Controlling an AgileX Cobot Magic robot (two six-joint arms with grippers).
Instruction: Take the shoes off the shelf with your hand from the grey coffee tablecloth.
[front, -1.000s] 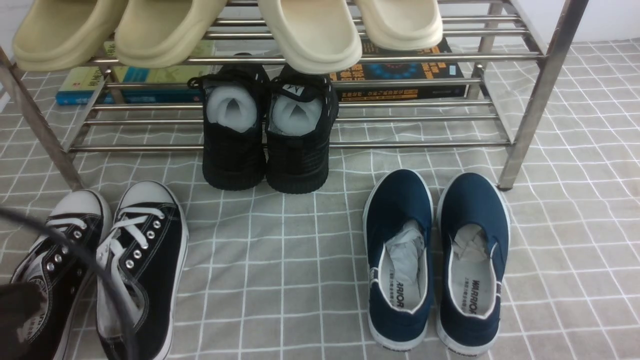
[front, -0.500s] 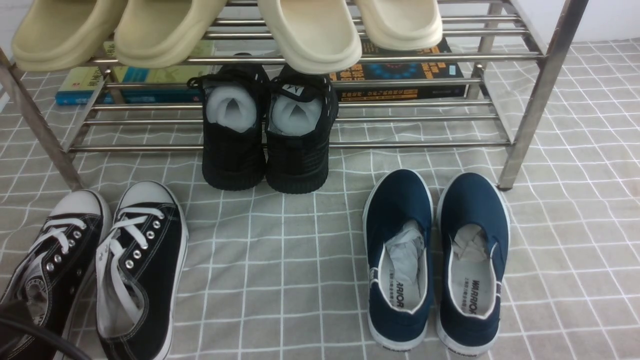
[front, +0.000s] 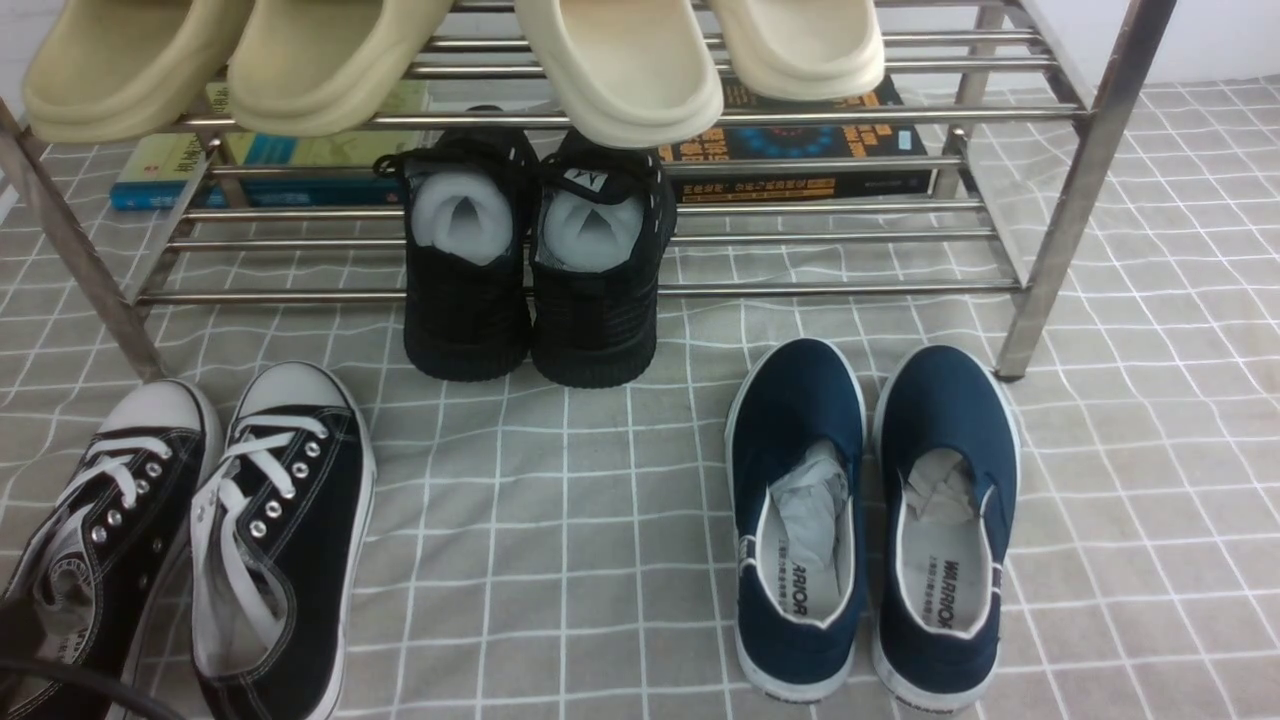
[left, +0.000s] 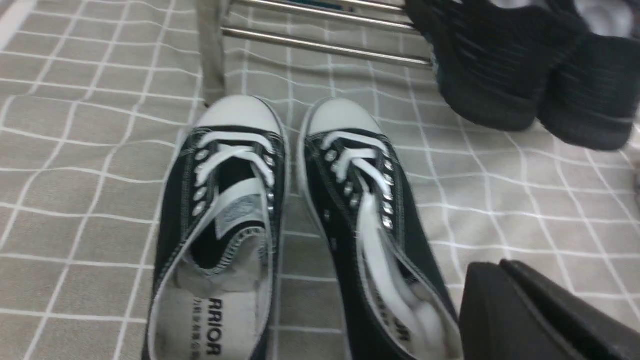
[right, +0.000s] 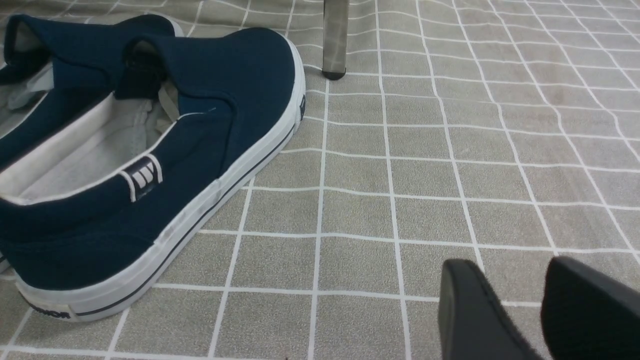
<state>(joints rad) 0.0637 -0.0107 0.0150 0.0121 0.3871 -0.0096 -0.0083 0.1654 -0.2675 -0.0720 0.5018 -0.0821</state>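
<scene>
The pair of black canvas sneakers with white laces stands side by side on the grey coffee tablecloth at the near left, in front of the shelf's left leg, toes toward the shelf. The pair also shows in the left wrist view. My left gripper hangs just beside the heel of one sneaker, its jaws pressed together and empty. In the front view only its black cable shows. My right gripper is open and empty, low over bare cloth.
All-black mesh shoes lean on the shelf's lower tier. Navy slip-ons stand on the cloth near the right, close to my right gripper. Beige slippers sit on the top tier, with books behind.
My left arm and its cable have drawn back toward the near-left corner and almost left the front view, uncovering the left sneaker. The shoes have not moved.
</scene>
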